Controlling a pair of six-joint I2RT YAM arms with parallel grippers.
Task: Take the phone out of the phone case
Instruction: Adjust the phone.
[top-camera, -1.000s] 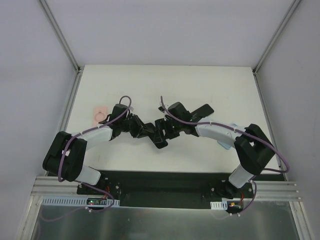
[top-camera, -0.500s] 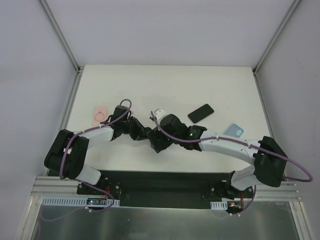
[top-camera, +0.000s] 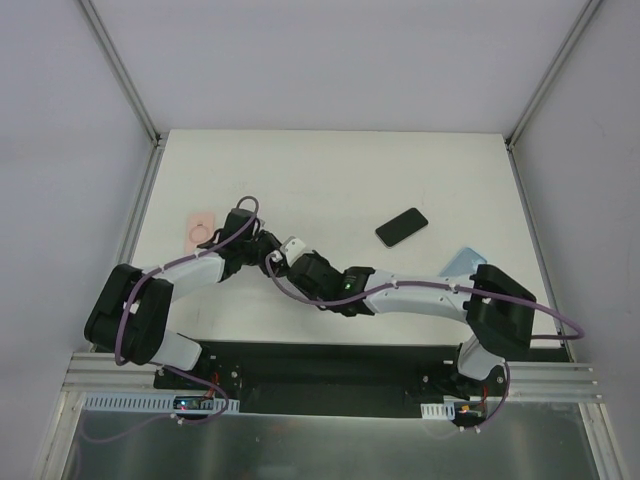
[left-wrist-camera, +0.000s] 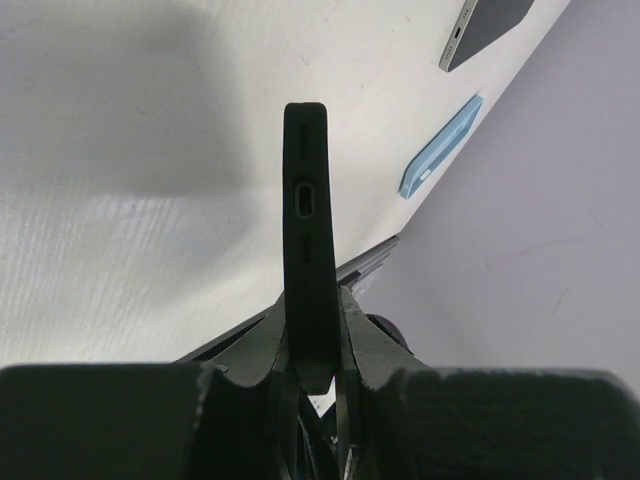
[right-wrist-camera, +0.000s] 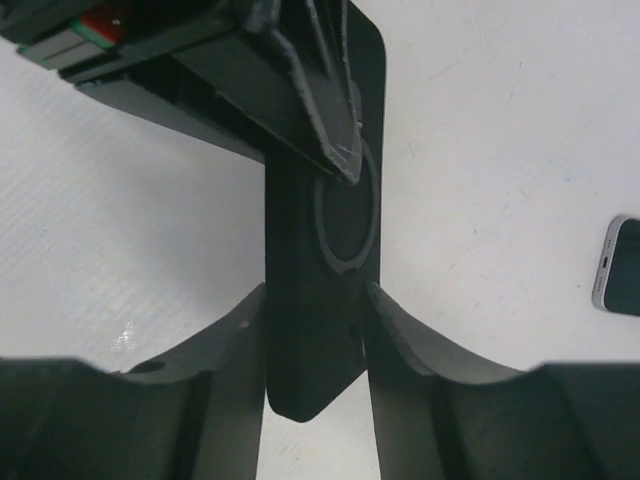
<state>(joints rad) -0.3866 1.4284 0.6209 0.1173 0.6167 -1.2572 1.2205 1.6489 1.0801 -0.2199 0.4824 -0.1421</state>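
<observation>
Black case (left-wrist-camera: 305, 230) is off the table, held in the air by the left gripper, roughly centre-left of the table (top-camera: 330, 170), toward the near edge.

Left gripper (left-wrist-camera: 313, 305): clenched on the case. In the left wrist view the case is edge-on, standing straight up out of the jaws toward 12 o'clock, port cutout facing the camera, and both fingers (left-wrist-camera: 350, 340) are pressed onto its flat faces.

Right gripper (right-wrist-camera: 315, 295): its wrist view shows the case's back with the ring mark. One finger sits at each long edge and both are still closing, so it hasn't clamped the case yet. The left gripper's fingers come in from 12 o'clock in that view and pinch the upper part of the same case.

From the top camera the case itself is mostly hidden under the two wrists, so I can't make out its tilt there.

Phone (top-camera: 401, 226) is out of the case, lying flat and bare on the table at 3 o'clock from the grip point, well apart from it. Nothing is touching it.

Blue case (top-camera: 462, 262) lies flat at 4 o'clock from the phone, near the table's right edge, partly covered by the right arm.

Pink piece (top-camera: 201, 230) lies flat at 9 o'clock from the left gripper, near the table's left edge.
</observation>
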